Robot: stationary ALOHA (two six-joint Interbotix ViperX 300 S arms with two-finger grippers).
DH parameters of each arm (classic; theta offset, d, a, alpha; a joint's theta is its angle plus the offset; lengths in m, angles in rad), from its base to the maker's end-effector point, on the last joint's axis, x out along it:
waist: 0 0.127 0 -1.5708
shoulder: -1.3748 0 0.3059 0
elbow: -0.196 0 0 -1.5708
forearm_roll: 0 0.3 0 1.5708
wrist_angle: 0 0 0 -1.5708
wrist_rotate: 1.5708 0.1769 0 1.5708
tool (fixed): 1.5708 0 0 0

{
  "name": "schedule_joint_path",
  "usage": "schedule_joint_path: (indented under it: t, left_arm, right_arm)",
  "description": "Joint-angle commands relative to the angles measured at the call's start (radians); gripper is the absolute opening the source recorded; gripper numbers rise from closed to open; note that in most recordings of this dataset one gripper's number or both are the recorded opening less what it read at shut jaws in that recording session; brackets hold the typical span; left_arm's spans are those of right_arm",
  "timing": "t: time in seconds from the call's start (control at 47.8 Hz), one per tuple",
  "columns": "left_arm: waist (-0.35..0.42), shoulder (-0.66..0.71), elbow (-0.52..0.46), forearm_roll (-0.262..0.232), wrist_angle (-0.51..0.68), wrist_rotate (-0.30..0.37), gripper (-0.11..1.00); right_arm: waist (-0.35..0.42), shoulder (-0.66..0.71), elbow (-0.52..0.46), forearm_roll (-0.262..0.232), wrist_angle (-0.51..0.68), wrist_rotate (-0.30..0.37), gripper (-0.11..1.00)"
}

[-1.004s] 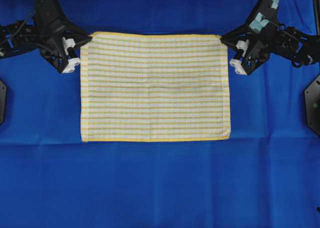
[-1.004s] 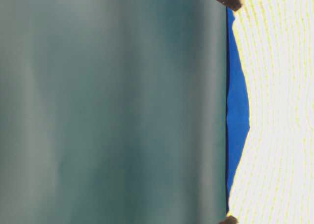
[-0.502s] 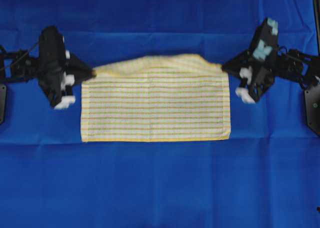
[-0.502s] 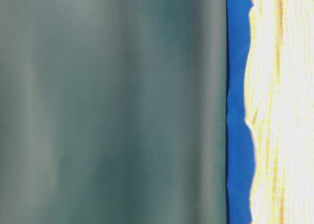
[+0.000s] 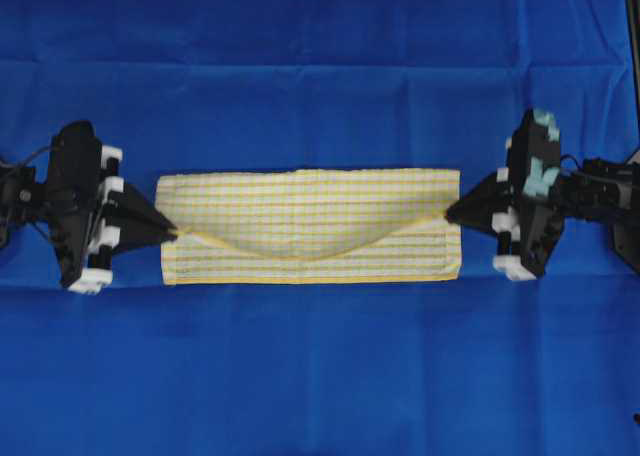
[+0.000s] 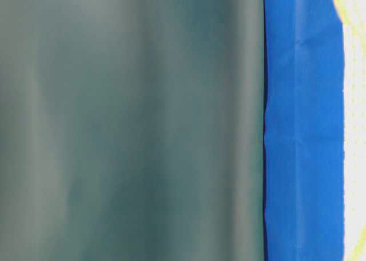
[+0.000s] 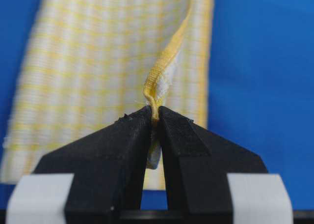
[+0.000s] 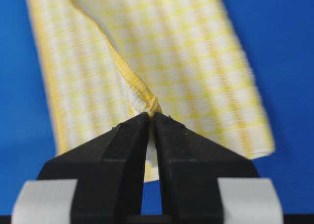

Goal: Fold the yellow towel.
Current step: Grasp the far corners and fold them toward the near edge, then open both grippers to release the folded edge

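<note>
With each hand, left hand [image 5: 168, 232] and right hand [image 5: 450, 214], pinched shut on a corner of the yellow towel [image 5: 310, 226] stretched between them, the sagging hem risks landing crooked.

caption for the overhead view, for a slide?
Both hands, left and right, pinch corners of the yellow towel, half-folded on blue cloth.

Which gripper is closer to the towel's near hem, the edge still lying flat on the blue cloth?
Neither clearly. The left gripper and right gripper each pinch a far corner of the yellow towel, one at each end; the left looks slightly nearer that hem.
</note>
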Motion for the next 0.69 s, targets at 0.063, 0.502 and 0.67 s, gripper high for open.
schedule_joint_path:
  t: [0.063,0.502,0.67]
  left_arm:
    - [-0.034,0.014,-0.026,0.000,-0.018,-0.011,0.05]
    - [-0.044,0.044,-0.044,-0.002,0.012,-0.025,0.05]
    - [-0.044,0.044,-0.044,0.000,0.034,-0.023,0.05]
  right_arm:
    - [0.031,-0.011,-0.011,0.014,-0.003,-0.002,0.05]
    - [0.081,-0.009,-0.018,0.015,0.015,-0.003,0.05]
    - [0.094,-0.009,-0.023,0.015,0.029,-0.003,0.05]
